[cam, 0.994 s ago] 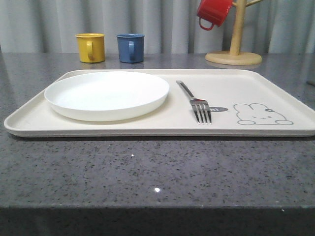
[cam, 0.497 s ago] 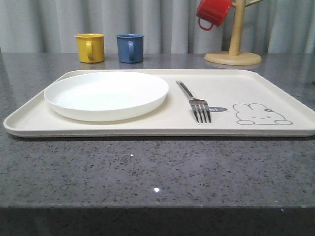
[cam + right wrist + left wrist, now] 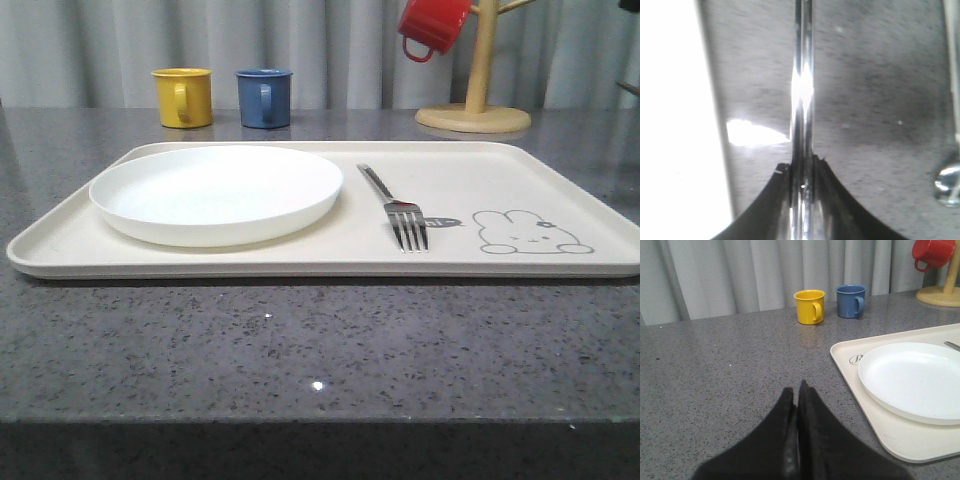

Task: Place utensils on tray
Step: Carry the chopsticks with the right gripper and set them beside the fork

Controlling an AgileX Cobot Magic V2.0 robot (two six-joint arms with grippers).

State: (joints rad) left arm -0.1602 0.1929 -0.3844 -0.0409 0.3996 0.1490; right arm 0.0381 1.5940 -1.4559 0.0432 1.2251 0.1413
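Right pincer [image 3: 801, 172] is seen clamped on a slim shiny metal utensil [image 3: 802, 100], held above the grey worktop [image 3: 300, 350]; it is the chopsticks. Left pincer [image 3: 796, 395] is seen clenched and empty over the worktop, left of the tray [image 3: 500, 175].

Almost nothing has changed on the tray over the last second: the white plate [image 3: 215, 190] is seen lying on its left half, and the fork [image 3: 397, 208] in the middle, tines pointing near, just left of the rabbit drawing [image 3: 530, 232]. Two utensils are judged placed, with a third grasped and yet to be brought across.

A second shiny piece [image 3: 950, 177] is cut off at the edge of the right wrist view. The yellow mug [image 3: 183, 96] and blue mug [image 3: 264, 96] are seen standing far behind the tray.
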